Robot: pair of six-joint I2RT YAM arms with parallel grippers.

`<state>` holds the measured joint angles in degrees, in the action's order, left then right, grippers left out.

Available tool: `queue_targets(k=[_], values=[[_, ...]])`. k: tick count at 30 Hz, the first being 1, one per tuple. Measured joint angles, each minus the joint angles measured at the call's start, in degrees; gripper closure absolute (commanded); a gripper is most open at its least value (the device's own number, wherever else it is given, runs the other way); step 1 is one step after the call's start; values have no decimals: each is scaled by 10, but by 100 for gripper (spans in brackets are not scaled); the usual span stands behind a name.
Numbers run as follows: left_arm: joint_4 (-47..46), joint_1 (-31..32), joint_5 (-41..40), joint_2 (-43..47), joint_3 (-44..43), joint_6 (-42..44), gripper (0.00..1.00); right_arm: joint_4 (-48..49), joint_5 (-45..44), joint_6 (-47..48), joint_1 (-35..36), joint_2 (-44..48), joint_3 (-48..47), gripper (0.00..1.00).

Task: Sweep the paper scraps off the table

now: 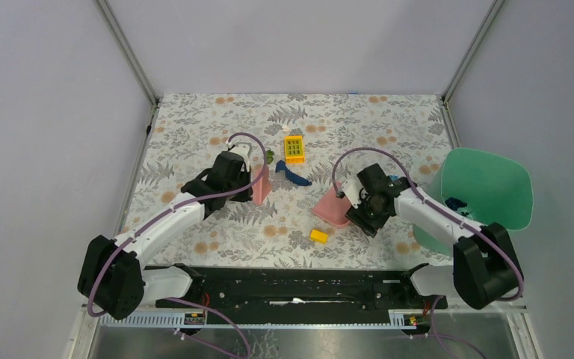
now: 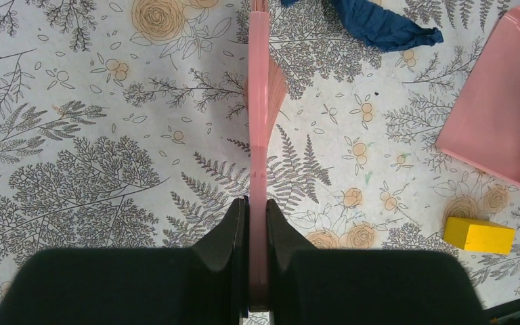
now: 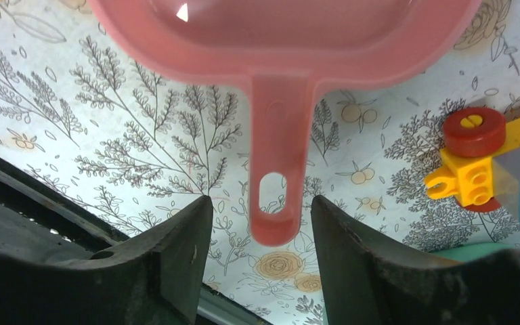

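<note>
Left gripper [image 2: 257, 211] pinching flat pink brush [image 2: 261, 101], right gripper [image 3: 261, 203] spread around dustpan handle [image 3: 277, 135], wrinkly blue scrap [image 2: 379, 27], seemingly paper

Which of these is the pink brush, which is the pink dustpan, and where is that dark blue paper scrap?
pink brush [image 2: 259, 122]: left wrist view, on its narrow top edge.
pink dustpan [image 3: 279, 135]: right wrist view, on its handle.
dark blue paper scrap [image 2: 379, 24]: left wrist view, on its crumpled middle.

your left arm [image 1: 161, 224]: white links, black joints, purple cable [image 1: 248, 135] looped alongside. your right arm [image 1: 435, 214]: same scheme. left gripper [image 2: 257, 206] fingers [image 2: 227, 237] matte black, rounded tips. both bases on black rail [image 1: 291, 288].
</note>
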<state>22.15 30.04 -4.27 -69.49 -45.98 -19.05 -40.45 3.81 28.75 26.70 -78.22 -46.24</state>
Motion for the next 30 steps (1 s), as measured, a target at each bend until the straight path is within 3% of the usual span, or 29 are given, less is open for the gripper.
queue_targets(k=[4, 12, 19, 23, 30], values=[[-2, 0, 0, -8, -5, 2, 100, 24, 2, 11, 0, 53, 49, 39], [-3, 0, 0, -8, -5, 2, 100, 77, -2, 12, 0, 68, 99, 54], [0, 0, 0, -10, -8, 2, 100, 82, -4, -4, 0, 75, 73, 87], [36, 0, 0, -33, -49, 6, 100, 41, -12, -4, 0, 75, 17, 100], [155, 0, -51, -79, -189, 12, 100, -68, -43, 20, 0, 78, -78, 100]])
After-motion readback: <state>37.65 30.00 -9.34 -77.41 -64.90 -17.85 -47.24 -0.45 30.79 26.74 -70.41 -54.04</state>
